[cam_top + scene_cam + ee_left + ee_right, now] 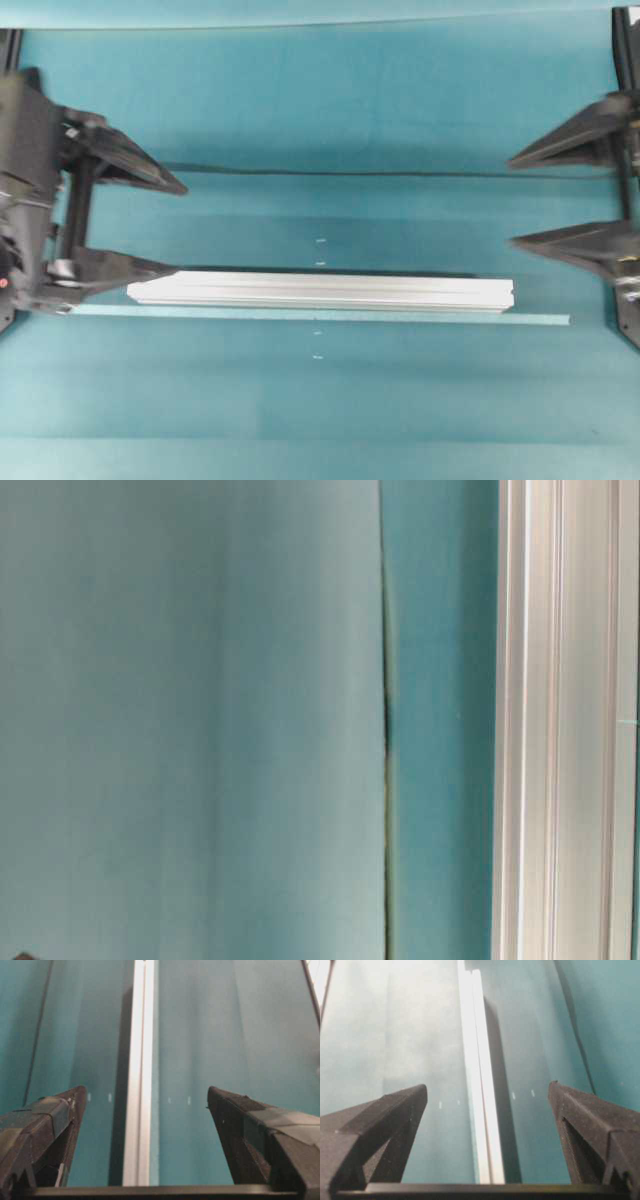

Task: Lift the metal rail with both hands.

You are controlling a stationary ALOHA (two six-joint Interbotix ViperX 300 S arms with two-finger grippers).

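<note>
The metal rail is lying flat across the middle of the teal table, its square-cut ends both free. A thin pale strip is running just along its near edge and reaching past its right end. The left gripper is hovering at the rail's left end with fingers spread wide, one fingertip just beside that end. The right gripper is sitting beyond the rail's right end, likewise spread wide, apart from it. Bare cloth is lying on both long sides of the rail.
</note>
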